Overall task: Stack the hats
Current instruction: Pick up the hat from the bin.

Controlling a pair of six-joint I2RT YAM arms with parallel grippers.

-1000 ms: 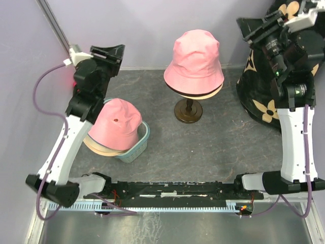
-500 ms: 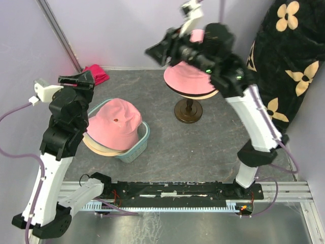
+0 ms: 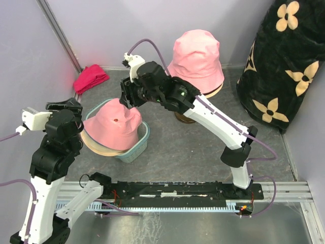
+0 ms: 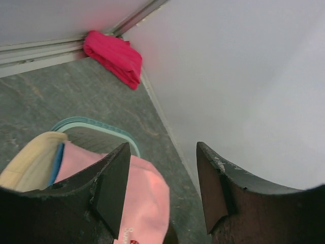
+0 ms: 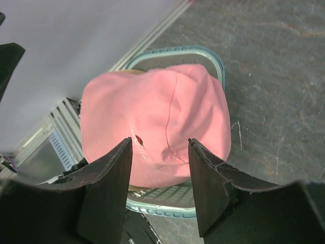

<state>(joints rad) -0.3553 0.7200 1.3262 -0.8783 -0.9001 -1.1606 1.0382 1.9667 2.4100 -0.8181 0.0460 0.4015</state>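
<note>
— Looking at the pink hat [image 5: 162, 112]: lies crown up ahead of and below the right gripper [image 5: 158, 143], centred between its two fingers.
— Round, so no long axis to match. Spread wide up there, holding nothing?
— Only about half open, and empty. Rests in the teal basket [image 5: 172, 49], on top of a beige hat [image 4: 28, 160].
— And the left gripper [image 4: 161, 147]?
— Also part open and empty, but off to the basket's side, so farther. Probably calls for a reach forward and down by the right one.
— Then across to the second pink hat [image 3: 197, 56], well apart from those jaws?
— Seems likely.
</note>
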